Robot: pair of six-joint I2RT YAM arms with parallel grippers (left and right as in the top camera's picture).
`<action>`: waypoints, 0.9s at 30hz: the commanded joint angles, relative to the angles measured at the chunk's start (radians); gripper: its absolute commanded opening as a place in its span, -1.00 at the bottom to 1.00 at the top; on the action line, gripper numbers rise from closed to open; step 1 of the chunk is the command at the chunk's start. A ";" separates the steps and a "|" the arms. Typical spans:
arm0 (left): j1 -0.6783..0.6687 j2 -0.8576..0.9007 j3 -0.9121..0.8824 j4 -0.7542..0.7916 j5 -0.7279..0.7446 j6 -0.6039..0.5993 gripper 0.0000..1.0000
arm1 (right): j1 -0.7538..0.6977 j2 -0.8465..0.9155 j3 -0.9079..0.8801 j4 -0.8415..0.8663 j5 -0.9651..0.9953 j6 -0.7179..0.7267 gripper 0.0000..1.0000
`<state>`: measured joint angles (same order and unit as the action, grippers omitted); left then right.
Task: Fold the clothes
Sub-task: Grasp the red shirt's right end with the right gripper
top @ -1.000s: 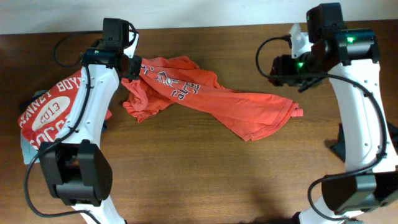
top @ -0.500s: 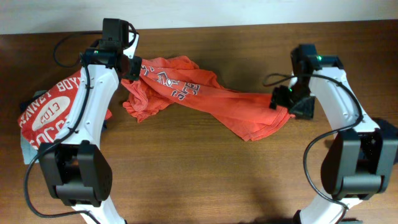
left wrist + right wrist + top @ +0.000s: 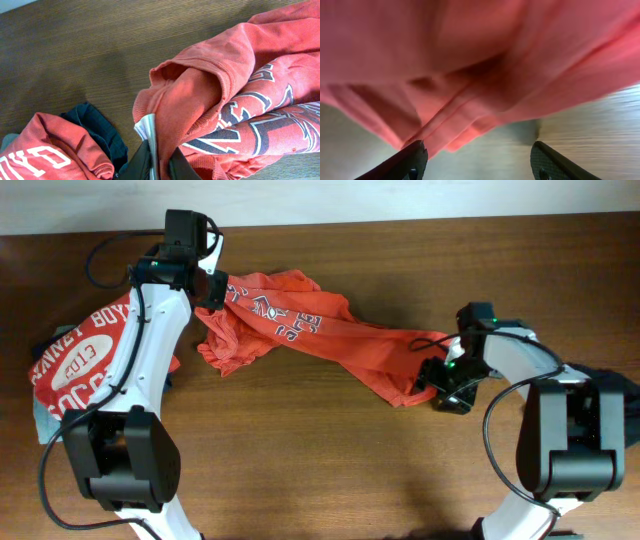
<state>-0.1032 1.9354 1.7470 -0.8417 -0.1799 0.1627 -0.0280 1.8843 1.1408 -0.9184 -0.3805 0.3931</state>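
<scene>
A red tee (image 3: 320, 330) lay stretched in a loose band across the wooden table (image 3: 300, 470), running from the far left side down toward the right, its lettered print facing up near the left end. The left gripper (image 3: 212, 288) had its jaws closed on the bunched upper-left edge of the tee. In the left wrist view, the fabric was folded over the nearly closed fingers and a small white label (image 3: 148, 129) stuck out beside them.

The right gripper (image 3: 440, 380) sat low at the tee's right end, just beside the hem. From its wrist camera, both fingers (image 3: 412, 159) stood wide apart, with blurred red cloth hanging across the view ahead of them and bare table between the tips. They gripped nothing.

At the left edge of the table, partly under the left arm, a second tee (image 3: 75, 365) lay flat with its white print showing. A dark piece (image 3: 97, 127) poked out from beneath it on the side nearer the stretched tee, and a grey-blue piece (image 3: 40, 420) showed at its near-left corner.
</scene>
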 commanded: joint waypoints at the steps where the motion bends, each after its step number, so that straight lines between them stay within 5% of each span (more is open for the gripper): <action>1: 0.008 -0.039 0.010 0.000 0.004 -0.013 -0.74 | 0.033 -0.008 -0.004 -0.006 -0.058 0.016 0.41; 11: 0.008 -0.039 0.010 -0.001 0.003 -0.013 -0.63 | 0.127 -0.008 -0.008 0.070 0.010 0.211 0.25; 15: 0.008 -0.039 0.010 -0.001 0.003 -0.013 -0.60 | 0.153 -0.008 -0.012 0.124 0.052 0.219 -0.13; 17: 0.008 -0.039 0.010 -0.001 0.003 -0.013 -0.57 | 0.150 -0.008 -0.011 0.131 0.072 0.219 -0.64; 19: 0.008 -0.039 0.010 0.000 0.003 -0.013 -0.53 | 0.146 -0.012 -0.007 0.119 0.070 0.217 -0.82; 27: 0.008 -0.039 0.010 -0.001 0.003 -0.013 -0.50 | 0.146 -0.146 0.140 -0.091 0.052 -0.014 -0.92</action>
<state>-0.1032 1.9350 1.7470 -0.8417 -0.1802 0.1627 0.1177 1.8400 1.1809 -0.9592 -0.3374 0.5064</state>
